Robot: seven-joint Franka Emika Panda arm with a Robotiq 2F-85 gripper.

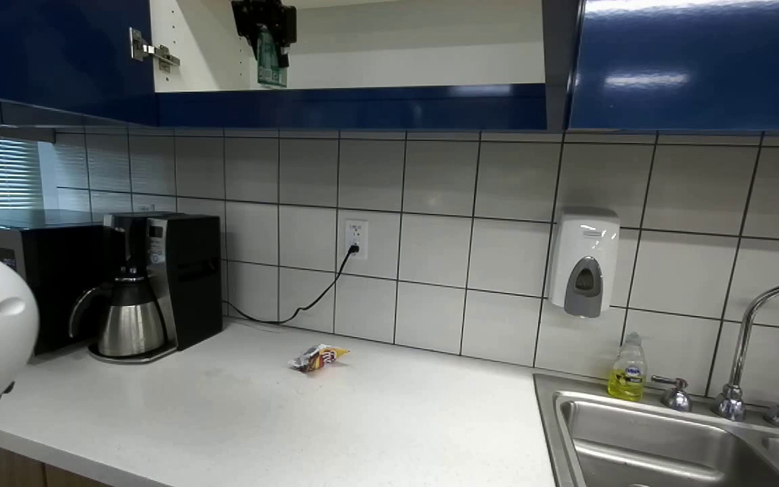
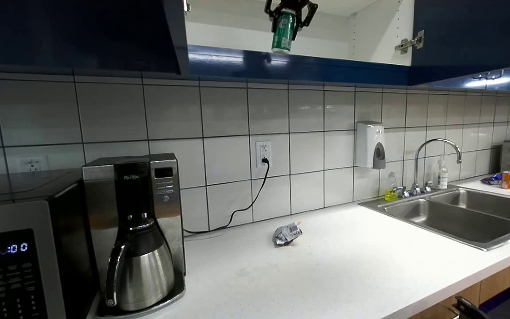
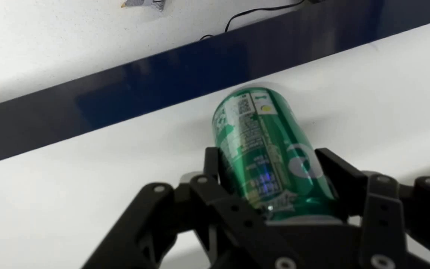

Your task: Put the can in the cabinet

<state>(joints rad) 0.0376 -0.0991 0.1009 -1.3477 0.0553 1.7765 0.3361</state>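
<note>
The green can [image 1: 269,64] is between the fingers of my gripper [image 1: 271,53] inside the open cabinet [image 1: 362,108]. In an exterior view the can [image 2: 285,31] hangs from my gripper [image 2: 284,33], slightly tilted, its pale end down by the cabinet's blue front edge [image 2: 334,68]. In the wrist view both fingers of my gripper [image 3: 266,150] press the sides of the can [image 3: 254,123]. The can's far end is close to the front edge of the pale cabinet floor [image 3: 88,179]. I cannot tell whether it touches the floor.
Cabinet doors stand open, one at the side [image 1: 51,54] with its hinge showing. A crumpled wrapper [image 1: 318,357] lies on the counter [image 1: 389,419] below. A coffee maker [image 2: 144,266], microwave [image 2: 11,257], soap dispenser [image 1: 585,264] and sink [image 1: 565,433] are around it.
</note>
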